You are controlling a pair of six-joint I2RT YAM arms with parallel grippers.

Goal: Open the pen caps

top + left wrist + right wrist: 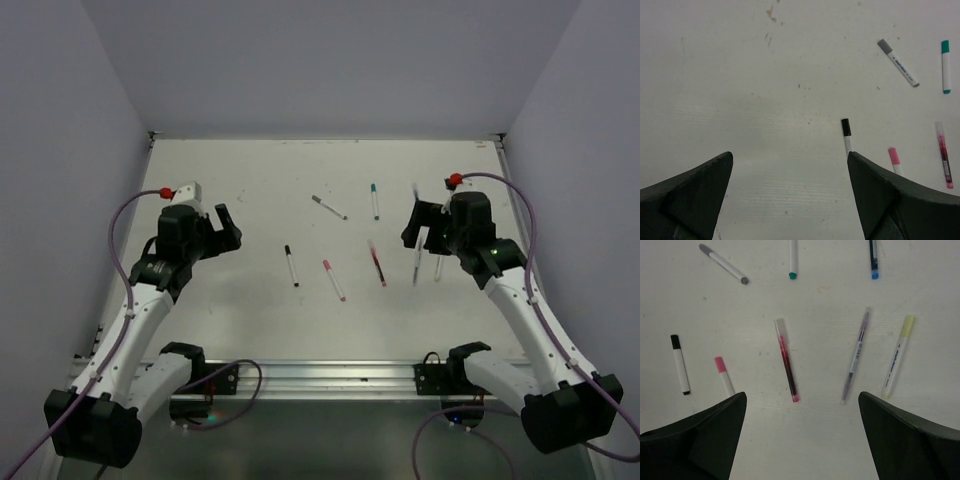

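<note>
The left gripper (pixel 790 195) is hovering with its black fingers (pixel 685 200) spread wide and empty, the white marker pen (pixel 848 145) with a black plastic cap (pixel 845 127) lying just ahead of its right finger. The right gripper (pixel 802 435) is gaping empty too; the dark red pen (pixel 788 372) with a clear cap (pixel 780 327) is lying ahead between its fingers, cap seemingly on.
</note>
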